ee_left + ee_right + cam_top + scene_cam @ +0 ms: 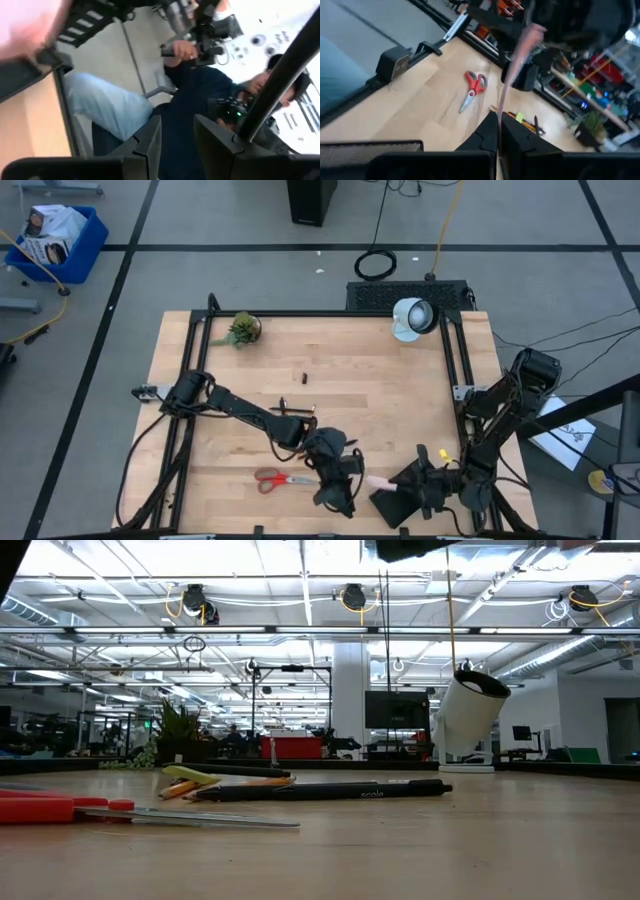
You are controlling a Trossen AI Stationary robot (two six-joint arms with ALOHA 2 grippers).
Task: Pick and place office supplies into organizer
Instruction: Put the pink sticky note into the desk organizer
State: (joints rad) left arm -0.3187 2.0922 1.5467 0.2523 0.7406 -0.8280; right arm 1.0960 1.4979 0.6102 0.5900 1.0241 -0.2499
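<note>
My right gripper (397,484) is shut on the pink sticky-note pad (378,480), above the table near its front edge. My left gripper (347,493) stands open just left of the pad; in the left wrist view nothing is between its fingers (150,142). The black organizer (386,507) lies at the front edge, partly under my right gripper. Red-handled scissors (274,478) lie flat to the left. Pens and pencils (292,410) lie mid-table, and a small black bit (304,378) lies farther back. My right gripper pinches one end of the pink pad (501,116) between its two fingers. The fingers come level from the table's right side. The pad shows edge-on, sticks out past the fingertips toward my left gripper, and is lifted clear of the table.
A small green plant (240,330) stands at the far left and a round white lamp (412,317) at the far right. A person in a dark blue top (190,100) is beyond the table's front edge. Bare wood (390,410) lies between pens and lamp.
</note>
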